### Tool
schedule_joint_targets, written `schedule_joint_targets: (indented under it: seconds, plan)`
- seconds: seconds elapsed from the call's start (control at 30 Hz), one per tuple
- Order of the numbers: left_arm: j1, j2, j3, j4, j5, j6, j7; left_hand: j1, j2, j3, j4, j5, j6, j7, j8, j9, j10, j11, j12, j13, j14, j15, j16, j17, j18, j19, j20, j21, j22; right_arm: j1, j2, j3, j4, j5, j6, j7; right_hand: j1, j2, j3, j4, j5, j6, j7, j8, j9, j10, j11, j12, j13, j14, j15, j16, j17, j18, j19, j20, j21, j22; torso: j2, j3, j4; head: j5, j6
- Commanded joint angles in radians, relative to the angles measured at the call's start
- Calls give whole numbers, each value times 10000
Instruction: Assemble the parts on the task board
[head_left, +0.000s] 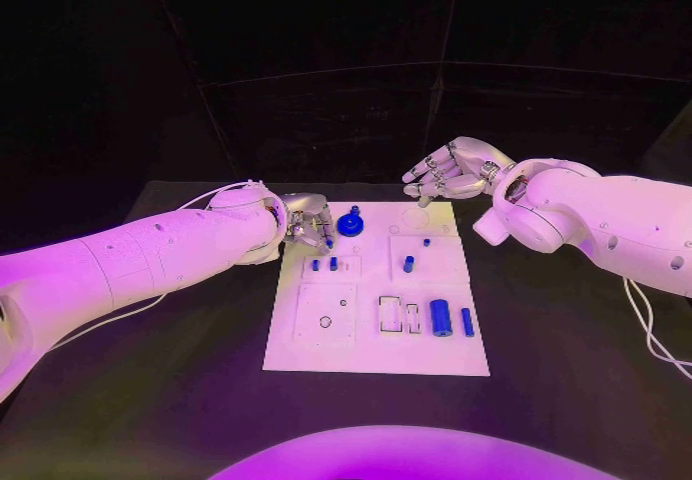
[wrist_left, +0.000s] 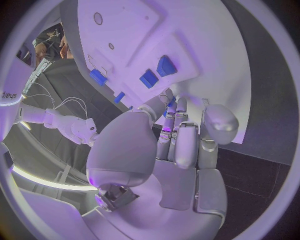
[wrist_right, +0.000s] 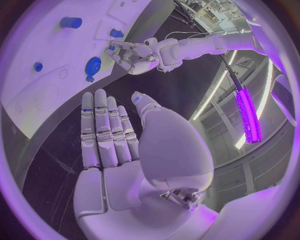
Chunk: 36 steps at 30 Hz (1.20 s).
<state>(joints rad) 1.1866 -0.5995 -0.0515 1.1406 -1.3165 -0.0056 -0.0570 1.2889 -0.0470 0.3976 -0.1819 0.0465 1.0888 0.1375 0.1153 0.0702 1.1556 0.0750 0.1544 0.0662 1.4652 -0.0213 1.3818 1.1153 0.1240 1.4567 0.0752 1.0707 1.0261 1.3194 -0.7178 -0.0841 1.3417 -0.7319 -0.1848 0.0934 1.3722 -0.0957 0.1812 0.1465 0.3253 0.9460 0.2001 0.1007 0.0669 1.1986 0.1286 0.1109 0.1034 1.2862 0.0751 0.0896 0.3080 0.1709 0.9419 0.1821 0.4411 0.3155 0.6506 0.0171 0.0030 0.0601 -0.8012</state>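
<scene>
One white task board (head_left: 378, 355). Seven blue parts on it: one gear (head_left: 349, 224), one large cylinder (head_left: 440, 317), five smaller pegs (head_left: 467, 321). Two hands: left hand (head_left: 306, 222), right hand (head_left: 454, 168).

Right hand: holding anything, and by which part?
Nothing. The right hand is flat and open, its fingers extended and bare, off the far edge of the task board.

Magenta light washed the dim scene, glaring off the white task board (head_left: 375, 345) at centre, while a bright tube glowed toward three o'clock in the fisheye-bent right wrist view.
</scene>
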Motion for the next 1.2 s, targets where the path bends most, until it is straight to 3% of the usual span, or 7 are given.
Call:
schedule_joint_targets:
  seconds: [0.03, 0.7, 0.83, 1.0, 1.03, 1.13, 1.2]
  plan:
    - [-1, 20, -3, -15, -29, 199, -93, -44, -96, -21, -13, 10, -215, 24, -130, -42, -116, 24, -73, -9, 214, 82, -58, -24, -141, -57, 22, -26, 7, 18, 1, 5, 18, -1, 30, 80, 25, 109, -29, -30, 67, -49, 32, -10, 10, -63, 4, 37, -10, -74, 1, -66, -5, 102, 42, 51, -53, -10, 0, 0, -2, -4, -11]
    - [-2, -144, -2, -13, 54, -198, -16, -81, -258, 9, -44, 11, -1164, 114, -544, -74, -344, 69, -246, 9, 190, 124, -81, -127, -119, -91, 81, -72, -7, 18, -42, 5, -34, -294, 74, -91, 139, 90, -5, -120, 46, -72, 48, -10, 8, -179, 26, 30, -68, -72, 5, -84, -2, 105, 77, 48, -91, -30, -5, -10, 3, -13, 3]
    - [1, -429, 18, 162, 474, -533, 186, -51, -224, 43, -49, 14, -1188, 133, -527, -65, -324, 72, -237, 17, 186, 126, -89, -146, -107, -104, 85, -119, -54, 18, -112, 5, -101, -1423, 172, -321, 523, 68, 111, -456, -141, 142, -34, 106, 33, -296, -73, 62, -149, 935, -265, 486, 266, 149, 791, -203, 372, 205, -12, -20, 14, -65, 15]
    - [61, -931, 108, 419, 2358, -1543, 831, 53, -2, 253, -33, 27, -712, 219, -242, 41, -148, 134, -139, 58, 192, 170, -52, -60, -72, -171, 122, -308, -234, 7, -204, 4, -77, -4056, 280, -834, 864, 95, 264, -824, -539, 519, -263, 231, 45, -22, -350, 277, -170, 2236, -681, 1530, 878, 153, 1791, -653, 1372, 778, -19, 6, -3, -139, 100]
    - [73, -1022, 116, 470, 2847, -1765, 952, 142, 97, 375, -58, 34, -583, 265, -165, 62, -96, 147, -104, 68, 184, 177, -51, -45, -51, -213, 129, -410, -331, -11, -216, 3, -55, -4550, 311, -945, 804, 263, 372, -798, -582, 653, -328, 233, 29, 75, -434, 345, -179, 2250, -755, 2468, 1375, 127, 2093, -817, 1850, 1081, -12, 7, -9, -161, 133]
    - [103, -1334, 132, 692, 4958, -2367, 1652, 189, 148, 706, -112, 36, -439, 336, -46, 55, -73, 215, -35, 71, -206, 225, -660, -1172, 164, -681, 191, -1552, -1431, -104, -257, 3, 43, -6243, 373, -1335, 802, 108, 577, -966, -641, 864, -383, 146, -7, 108, -555, 414, -235, 2268, -880, 4210, 2368, 11, 2047, -864, 2809, 1856, -6, -2, 8, -333, 221]
    - [113, -1535, 136, 885, 6706, -2224, 2487, 68, 92, 749, -62, 36, -438, 358, -20, 37, -99, 217, -7, 68, -378, 249, -950, -1685, 259, -874, 211, -2030, -1880, -205, -287, 3, 129, -7378, 361, -1604, 733, 20, 656, -994, -690, 933, -446, 102, -2, 10, -524, 387, -275, 2259, -846, 5139, 3094, -125, 2420, -915, 4065, 3289, 2, -17, 16, -441, 264]
